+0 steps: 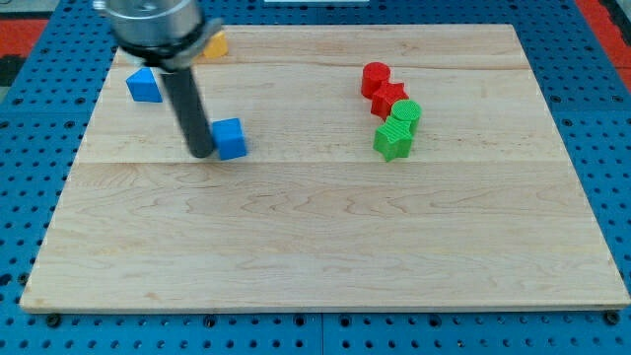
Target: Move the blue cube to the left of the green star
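Note:
The blue cube sits on the wooden board at the view's centre-left. My tip rests right against the cube's left side. The green star lies at the view's right of centre, far to the right of the cube. A wide stretch of board separates the cube from the star.
A green round block touches the star's top. A red star and a red cylinder sit above that. A second blue block lies at top left. A yellow block is partly hidden behind the arm.

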